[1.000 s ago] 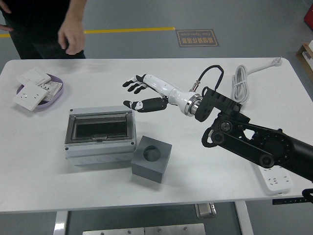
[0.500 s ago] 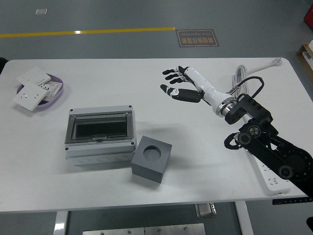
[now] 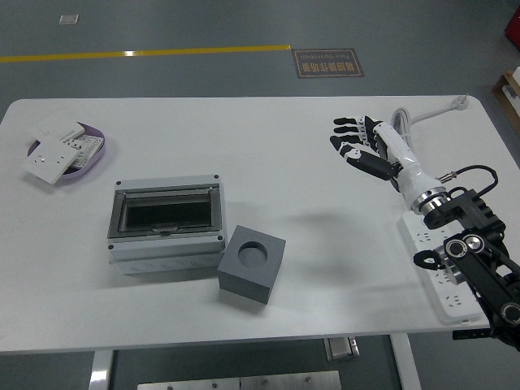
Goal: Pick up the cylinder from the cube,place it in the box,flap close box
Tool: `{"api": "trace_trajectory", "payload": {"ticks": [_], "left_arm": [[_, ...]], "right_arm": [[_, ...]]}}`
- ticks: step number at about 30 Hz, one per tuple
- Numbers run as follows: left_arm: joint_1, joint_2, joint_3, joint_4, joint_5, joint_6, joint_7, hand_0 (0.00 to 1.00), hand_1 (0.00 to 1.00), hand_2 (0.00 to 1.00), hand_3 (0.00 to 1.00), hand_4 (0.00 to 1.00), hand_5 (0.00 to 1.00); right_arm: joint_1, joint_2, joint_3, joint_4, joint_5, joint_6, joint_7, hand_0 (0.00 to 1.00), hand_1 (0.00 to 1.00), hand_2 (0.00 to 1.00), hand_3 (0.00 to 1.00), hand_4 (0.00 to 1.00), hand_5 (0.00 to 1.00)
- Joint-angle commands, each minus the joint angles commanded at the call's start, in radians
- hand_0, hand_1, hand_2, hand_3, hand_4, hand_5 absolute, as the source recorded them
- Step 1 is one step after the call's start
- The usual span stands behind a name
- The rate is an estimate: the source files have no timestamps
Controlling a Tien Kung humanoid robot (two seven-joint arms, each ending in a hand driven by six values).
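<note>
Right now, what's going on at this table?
The right hand hangs open over the table's right side, above the coiled cable, holding nothing. The grey box sits with its clear flap shut, and the grey cube beside it shows an empty round socket. No cylinder is visible. A purple dish of white switch plates sits at the far left. The left arm isn't visible.

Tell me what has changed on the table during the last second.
The right hand, open and empty, drew back from near the box to the table's right side. The person at the far edge left view. Box, cube and purple dish stayed put.
</note>
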Motion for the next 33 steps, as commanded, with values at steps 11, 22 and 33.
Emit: {"api": "trace_trajectory", "payload": {"ticks": [11, 22, 33], "left_arm": [[0.001, 0.007, 0.002, 0.000, 0.001, 0.002, 0.005, 0.923, 0.852, 0.854, 0.951, 0.002, 0.002], [0.003, 0.003, 0.005, 0.000, 0.001, 0.002, 0.006, 0.923, 0.852, 0.854, 0.951, 0.002, 0.002], [0.011, -0.011, 0.000, 0.000, -0.006, 0.004, 0.005, 0.923, 0.852, 0.854, 0.951, 0.002, 0.002]], "right_arm": [[-0.024, 0.033, 0.024, -0.012, 0.057, 0.018, 0.052, 0.805, 0.701, 0.713, 0.714, 0.740, 0.434], [-0.032, 0.022, 0.044, 0.017, 0.035, 0.014, 0.055, 0.807, 0.705, 0.714, 0.728, 0.757, 0.408], [-0.046, 0.020, 0.087, 0.026, 0.027, 0.013, 0.058, 0.804, 0.703, 0.717, 0.722, 0.767, 0.408]]}}
